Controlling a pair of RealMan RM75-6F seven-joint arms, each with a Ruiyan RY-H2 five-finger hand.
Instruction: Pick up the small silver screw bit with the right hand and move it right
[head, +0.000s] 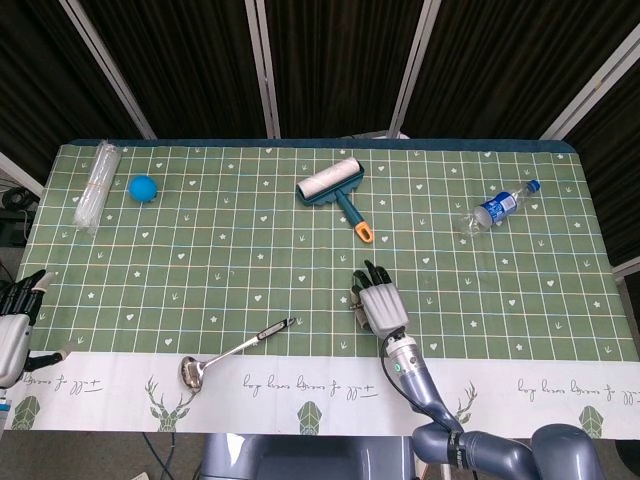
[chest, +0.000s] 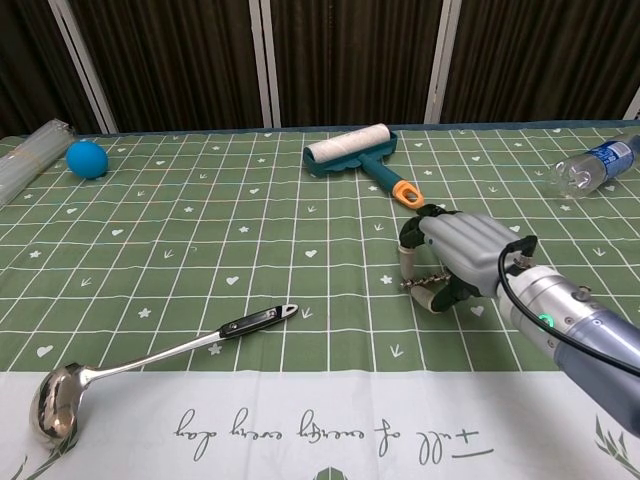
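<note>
The small silver screw bit (chest: 420, 283) shows in the chest view, low over the green checked cloth right of centre. My right hand (chest: 455, 255) arches over it, thumb on its near side and curled fingers on its far side, pinching the bit between them. In the head view the right hand (head: 379, 300) covers the bit, so it is hidden there. My left hand (head: 14, 320) hovers at the table's far left edge, holding nothing, fingers apart.
A lint roller (chest: 350, 150) with an orange-tipped handle lies just behind the right hand. A water bottle (chest: 590, 165) lies at the far right. A steel ladle (chest: 150, 355) lies front left. A blue ball (chest: 87, 158) and a clear plastic bundle (head: 97, 185) sit back left.
</note>
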